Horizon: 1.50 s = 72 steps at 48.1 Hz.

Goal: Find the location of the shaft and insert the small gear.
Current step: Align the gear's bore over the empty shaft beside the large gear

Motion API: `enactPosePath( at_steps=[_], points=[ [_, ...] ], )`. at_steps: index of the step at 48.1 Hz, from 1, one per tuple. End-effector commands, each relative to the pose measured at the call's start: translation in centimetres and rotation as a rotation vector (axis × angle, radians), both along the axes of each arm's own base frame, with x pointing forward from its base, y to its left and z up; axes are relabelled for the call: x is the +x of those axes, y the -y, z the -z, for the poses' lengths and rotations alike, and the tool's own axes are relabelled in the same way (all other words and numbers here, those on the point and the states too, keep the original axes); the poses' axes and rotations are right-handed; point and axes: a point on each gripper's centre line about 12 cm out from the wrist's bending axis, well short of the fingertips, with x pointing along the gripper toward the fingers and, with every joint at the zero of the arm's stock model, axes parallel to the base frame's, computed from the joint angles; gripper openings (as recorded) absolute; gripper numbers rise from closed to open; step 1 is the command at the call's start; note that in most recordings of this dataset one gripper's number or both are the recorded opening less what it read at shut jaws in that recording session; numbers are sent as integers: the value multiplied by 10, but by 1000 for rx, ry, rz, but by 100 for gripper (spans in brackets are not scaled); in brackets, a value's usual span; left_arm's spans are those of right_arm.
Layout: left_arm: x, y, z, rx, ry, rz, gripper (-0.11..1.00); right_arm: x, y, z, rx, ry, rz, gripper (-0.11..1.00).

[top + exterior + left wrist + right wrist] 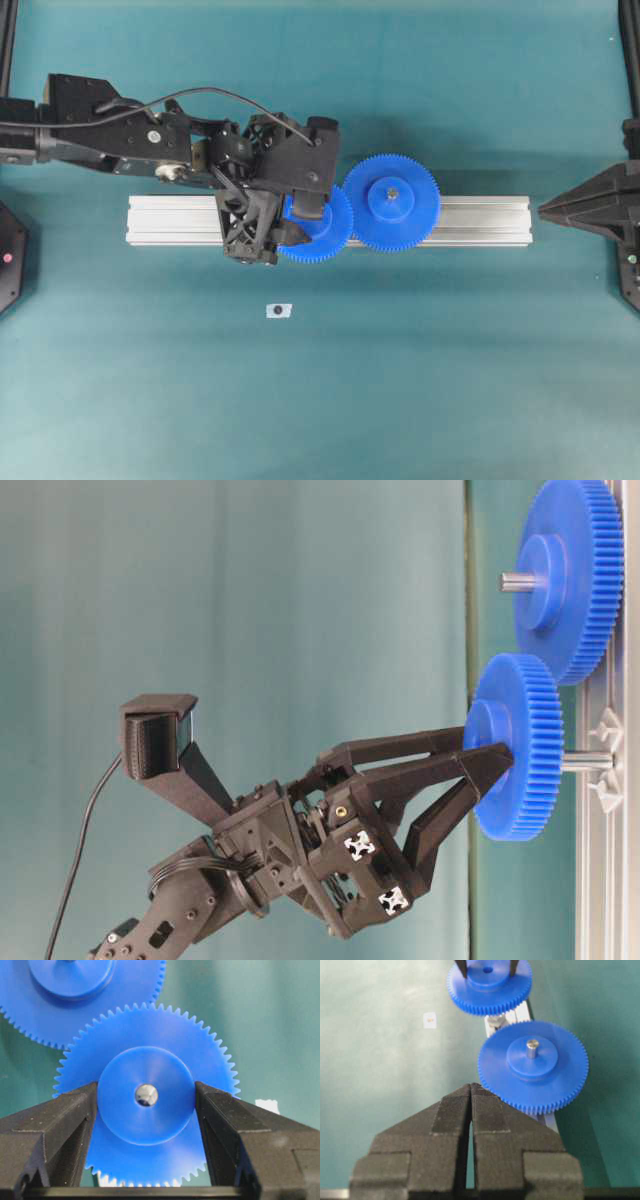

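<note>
The small gear is pinched by its hub in the left tool, its bore partly threaded over the shaft on the rail. Straight, squared pressure is advised until seated beside the larger gear. The right tool is pressed together, idle.

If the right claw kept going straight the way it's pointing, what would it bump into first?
Probably the big blue gear on the rail. The right claw, shut, points toward its toothed rim in the right wrist view. How high the claw sits above the gear is unclear, so it might pass over it.
</note>
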Motion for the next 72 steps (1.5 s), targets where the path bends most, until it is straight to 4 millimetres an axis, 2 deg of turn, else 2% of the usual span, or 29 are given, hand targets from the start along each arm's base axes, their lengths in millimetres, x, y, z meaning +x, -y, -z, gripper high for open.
enactPosePath(
  at_steps=[1,13,34,72],
  points=[
    [-1,-4,-8,6,13,-7,66,2,1,-3,8,9,7,2],
    [-11,-6,-3,0,-42,-16,66,1,0,-2,8,8,5,2],
    [-15,-8,-5,-1,-45,-21,66,1,1,-1,7,8,7,2],
    [-1,-10,-19,-1,0,-29,66,1,1,-1,7,8,7,2]
  ],
)
